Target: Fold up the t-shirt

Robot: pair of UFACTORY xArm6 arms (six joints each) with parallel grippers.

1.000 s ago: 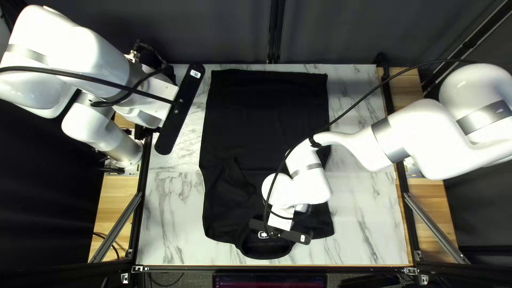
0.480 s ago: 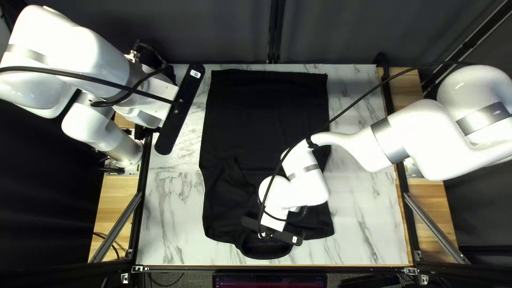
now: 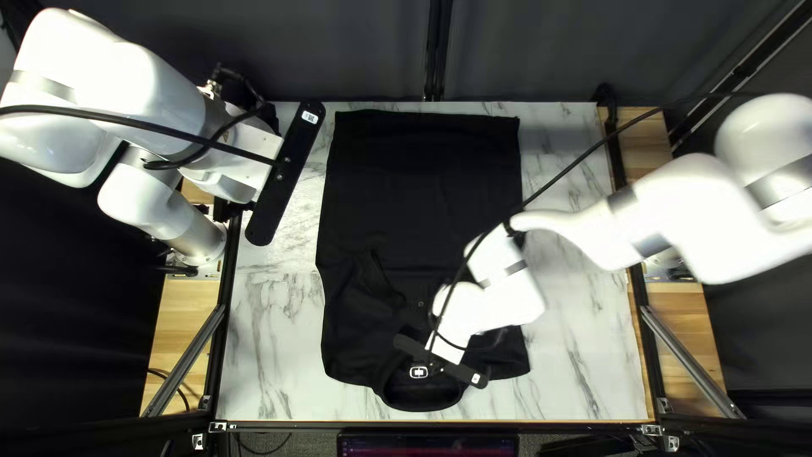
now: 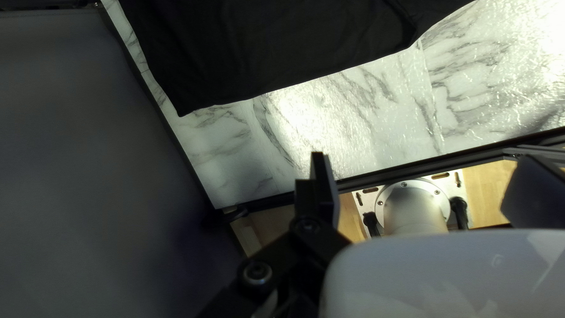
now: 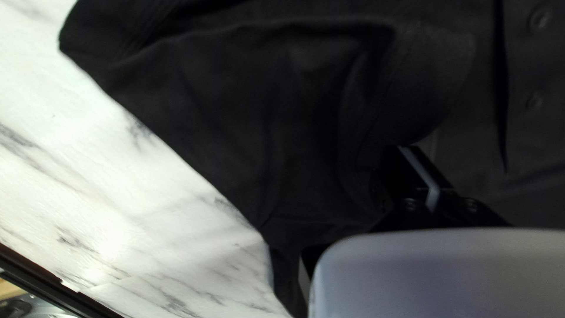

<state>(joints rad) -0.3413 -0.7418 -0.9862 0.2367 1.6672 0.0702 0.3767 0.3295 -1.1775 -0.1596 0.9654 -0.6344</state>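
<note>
In the top left view my left gripper [image 3: 249, 156] hangs over the table's left side, beside the black shirt [image 3: 423, 186], which lies with its hem toward the far edge and its collar [image 3: 419, 399] near the front. My right gripper [image 3: 444, 345] is low over the shirt just behind the collar, its fingertips hidden there. The left wrist view shows the left gripper [image 4: 425, 185] open, no cloth between its fingers, the shirt [image 4: 265, 47] lying ahead. In the right wrist view the right gripper [image 5: 415, 171] is shut against the shirt [image 5: 282, 118], beside the buttoned placket; no pinched cloth is visible.
Bare marble tabletop [image 3: 275, 338] shows on both sides of the shirt. The right arm [image 3: 651, 224] reaches across the table's right side and hides part of the shirt; its black cable [image 3: 558, 169] arches above. A screen [image 3: 427, 444] stands beyond the front edge.
My right arm first shifted a little left, then back right; a shirt button and the white collar label have come into sight beside it. The left arm is unmoved.
</note>
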